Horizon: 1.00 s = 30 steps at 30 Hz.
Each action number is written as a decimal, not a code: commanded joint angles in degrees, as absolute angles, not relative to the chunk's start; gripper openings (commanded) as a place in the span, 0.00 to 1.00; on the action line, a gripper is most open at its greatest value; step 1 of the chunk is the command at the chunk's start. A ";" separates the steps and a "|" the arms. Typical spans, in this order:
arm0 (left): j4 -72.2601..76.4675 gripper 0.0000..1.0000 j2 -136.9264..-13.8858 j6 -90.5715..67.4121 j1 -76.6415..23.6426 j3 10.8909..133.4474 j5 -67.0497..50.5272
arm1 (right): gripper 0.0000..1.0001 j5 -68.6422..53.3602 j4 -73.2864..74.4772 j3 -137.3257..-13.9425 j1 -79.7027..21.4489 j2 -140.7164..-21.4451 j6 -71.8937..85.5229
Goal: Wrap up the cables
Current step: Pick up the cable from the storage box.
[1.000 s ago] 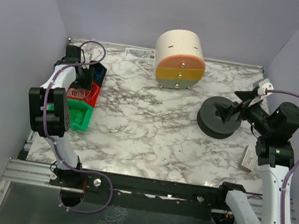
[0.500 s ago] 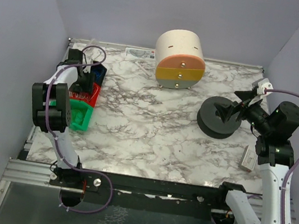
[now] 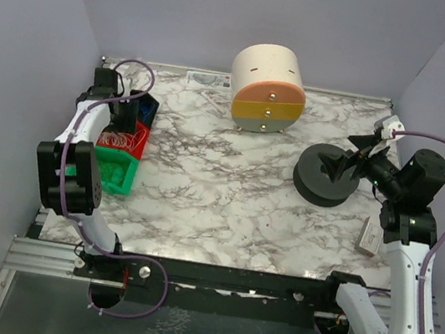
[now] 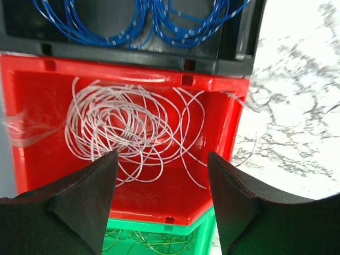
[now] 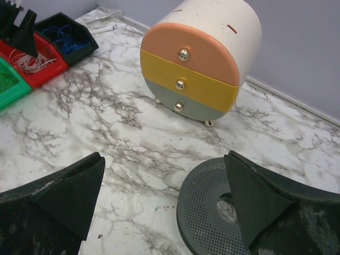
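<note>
Marble table [image 3: 225, 201], left claw [image 4: 162, 159] spread empty above cables [image 4: 123, 121], right claw [image 5: 164, 156] spread empty over spool [image 5: 204, 212]

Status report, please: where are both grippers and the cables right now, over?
Left gripper open, poised above the white cables coiled loose in the red bin. Right gripper open, empty, over the dark spool. Nothing blocking the coil.

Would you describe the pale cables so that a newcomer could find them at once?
Along the marble table's left edge stand three bins in a row. The cables lie loosely coiled in the middle one, the red bin. They are whitish, unlike the blue wire in the black bin and the greenish strands in the green bin.
</note>
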State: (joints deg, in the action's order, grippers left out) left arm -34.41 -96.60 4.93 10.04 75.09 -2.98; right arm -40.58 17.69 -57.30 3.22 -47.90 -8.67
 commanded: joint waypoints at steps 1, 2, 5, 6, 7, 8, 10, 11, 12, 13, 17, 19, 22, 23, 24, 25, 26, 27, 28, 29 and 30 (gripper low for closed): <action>-35.19 0.69 -100.16 4.43 9.99 72.23 -0.56 | 1.00 -41.31 18.79 -57.28 3.54 -48.07 -9.42; -34.90 0.69 -101.01 4.32 9.95 72.28 -0.44 | 1.00 -41.37 18.80 -57.30 3.54 -48.03 -9.48; -34.38 0.69 -103.21 4.19 9.89 73.59 -1.17 | 1.00 -41.48 18.84 -57.31 3.54 -47.99 -9.49; -34.22 0.69 -103.87 4.14 9.66 74.03 -1.27 | 1.00 -41.48 18.76 -57.31 3.56 -47.99 -9.49; -34.13 0.69 -104.52 4.11 9.44 74.46 -1.05 | 1.00 -41.42 18.76 -57.22 3.52 -47.99 -9.51; -34.11 0.69 -105.11 4.05 9.27 74.79 -0.82 | 1.00 -41.33 18.73 -57.22 3.58 -48.03 -9.48; -34.02 0.69 -106.30 3.82 8.79 75.13 -0.69 | 1.00 -41.23 18.72 -57.17 3.60 -47.90 -9.48; -33.97 0.69 -106.77 3.74 8.59 75.02 -0.82 | 1.00 -41.22 18.76 -57.15 3.59 -47.90 -9.56; -33.87 0.68 -107.26 3.63 8.32 74.87 -0.81 | 1.00 -41.10 18.77 -57.14 3.57 -47.90 -9.56; -33.69 0.68 -107.65 3.61 8.08 74.66 -0.64 | 1.00 -41.13 18.78 -57.14 3.60 -47.90 -9.58; -33.07 0.57 -108.53 3.36 7.39 73.93 -0.43 | 1.00 -41.22 18.68 -57.06 3.54 -48.07 -9.58; -32.88 0.46 -108.37 3.45 7.36 73.90 -0.44 | 1.00 -41.31 18.78 -57.18 3.53 -48.20 -9.66; -32.95 0.25 -107.71 3.60 7.38 74.36 -0.43 | 1.00 -41.24 18.71 -57.12 3.58 -48.16 -9.70; -32.96 0.22 -107.25 3.65 7.38 74.58 -0.43 | 1.00 -41.22 18.72 -57.13 3.59 -48.16 -9.67; -33.07 0.20 -106.64 3.77 7.38 74.91 -0.39 | 1.00 -41.22 18.72 -57.11 3.57 -48.16 -9.68; -33.25 0.17 -105.83 3.97 7.32 75.27 -0.43 | 1.00 -41.22 18.78 -57.06 3.52 -48.16 -9.67; -33.58 0.13 -105.03 4.29 7.37 75.77 -0.44 | 1.00 -41.22 18.73 -57.09 3.58 -48.16 -9.62; -33.96 0.10 -104.10 4.52 7.38 76.45 -0.37 | 1.00 -41.22 18.66 -57.05 3.59 -48.16 -9.66; -34.46 0.08 -103.19 4.64 7.38 77.19 -0.43 | 1.00 -41.22 18.64 -57.01 3.59 -48.19 -9.67; -34.90 0.06 -102.20 4.72 7.38 78.03 -0.38 | 1.00 -41.22 18.53 -56.93 3.60 -48.17 -9.67; -35.29 0.04 -101.15 4.81 7.38 78.77 0.67 | 1.00 -41.22 18.53 -56.93 3.53 -48.20 -9.67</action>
State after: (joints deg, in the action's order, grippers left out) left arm -34.09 -107.02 4.08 7.49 74.52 -0.86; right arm -40.60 17.72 -57.30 3.22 -48.01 -9.08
